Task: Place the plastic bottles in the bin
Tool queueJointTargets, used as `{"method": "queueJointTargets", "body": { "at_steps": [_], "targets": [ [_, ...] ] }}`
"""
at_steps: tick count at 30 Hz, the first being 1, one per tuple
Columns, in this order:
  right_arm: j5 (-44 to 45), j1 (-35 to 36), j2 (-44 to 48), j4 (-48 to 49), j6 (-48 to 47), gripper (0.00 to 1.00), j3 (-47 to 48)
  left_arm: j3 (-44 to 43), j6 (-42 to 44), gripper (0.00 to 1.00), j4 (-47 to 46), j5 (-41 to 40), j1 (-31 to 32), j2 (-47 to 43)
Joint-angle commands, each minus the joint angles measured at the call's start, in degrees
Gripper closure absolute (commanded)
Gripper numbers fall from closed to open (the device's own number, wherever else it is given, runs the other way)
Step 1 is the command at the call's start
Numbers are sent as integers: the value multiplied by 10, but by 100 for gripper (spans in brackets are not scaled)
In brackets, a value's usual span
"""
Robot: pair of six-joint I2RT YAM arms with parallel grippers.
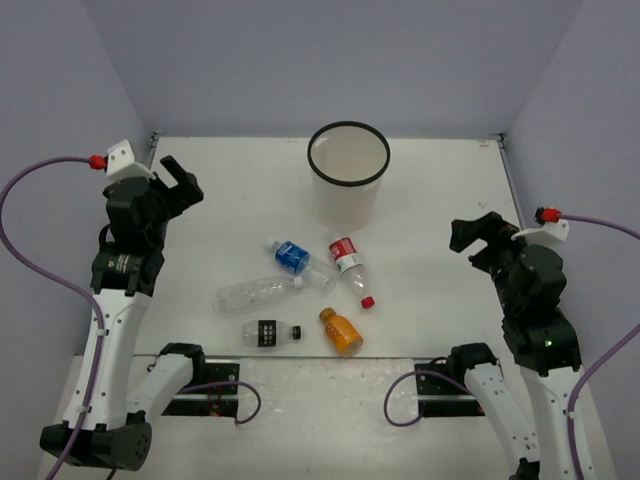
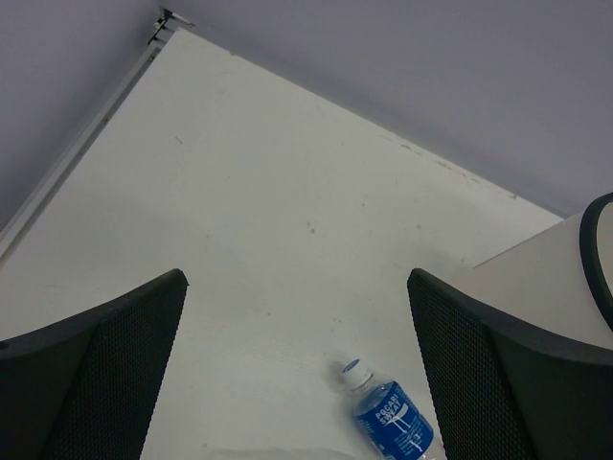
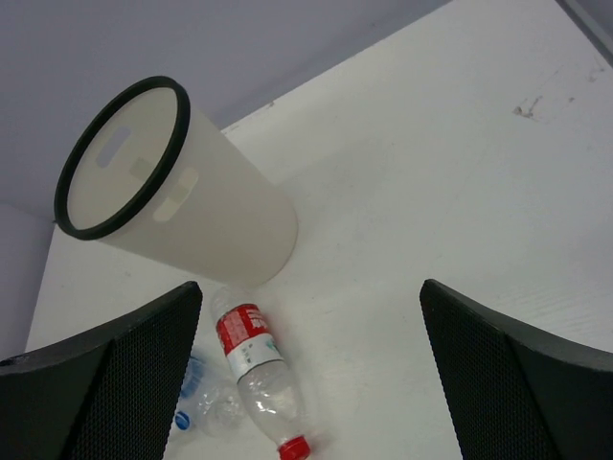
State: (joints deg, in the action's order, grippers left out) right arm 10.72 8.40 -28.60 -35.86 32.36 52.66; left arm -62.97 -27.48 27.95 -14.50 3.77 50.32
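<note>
Several plastic bottles lie mid-table: a blue-labelled one (image 1: pixel 292 257) (image 2: pixel 391 419), a red-labelled one with a red cap (image 1: pixel 349 265) (image 3: pixel 254 364), a long clear one (image 1: pixel 258 292), a black-labelled one (image 1: pixel 272 333) and a short orange one (image 1: pixel 341 331). The white bin (image 1: pixel 345 205) (image 3: pixel 206 216) stands upright just behind them, and nothing shows inside it. My left gripper (image 1: pixel 180 180) (image 2: pixel 297 286) hangs open at the far left, above bare table. My right gripper (image 1: pixel 475 232) (image 3: pixel 311 287) is open at the right, apart from the bottles.
Grey walls enclose the white table (image 1: pixel 240 215) on three sides. A metal strip (image 2: pixel 86 134) runs along its left edge. Both arm bases and their cables sit at the near edge.
</note>
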Motion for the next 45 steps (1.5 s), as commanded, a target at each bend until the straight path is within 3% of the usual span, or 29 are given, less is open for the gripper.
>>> {"method": "queueJointTargets", "body": {
  "at_steps": [1,3,6,13,20,24,30,36,39,40,43,45],
  "targets": [
    [-106,1,19,32,-51,1,-12,14,-6,0,-7,22,-4,6],
    [-176,2,18,53,-61,1,-30,24,-13,0,-15,23,-4,11],
    [-209,16,-25,47,-61,1,-37,45,-32,0,-25,29,-4,19],
    [-55,211,-144,72,-74,1,-76,66,-53,0,-33,35,-4,70],
    [-89,266,-342,267,-133,1,-130,72,-54,0,-35,45,-4,96],
    [-99,304,-449,285,-174,1,-86,80,-54,0,-40,49,-4,93],
    [-92,320,-549,300,-139,2,-60,82,-53,0,-38,44,-4,92],
    [-96,322,-592,306,-135,18,-51,88,-58,0,-30,41,-4,86],
    [-96,323,-586,291,-134,38,-48,94,-61,0,-31,43,-4,80],
    [-89,324,-569,284,-127,54,-51,93,-61,0,-31,44,-4,77],
    [-64,325,-508,266,-117,73,-66,92,-60,0,-32,47,-4,73],
    [-54,326,-466,242,-125,79,-71,91,-59,0,-32,48,-4,73]
  ]
}}
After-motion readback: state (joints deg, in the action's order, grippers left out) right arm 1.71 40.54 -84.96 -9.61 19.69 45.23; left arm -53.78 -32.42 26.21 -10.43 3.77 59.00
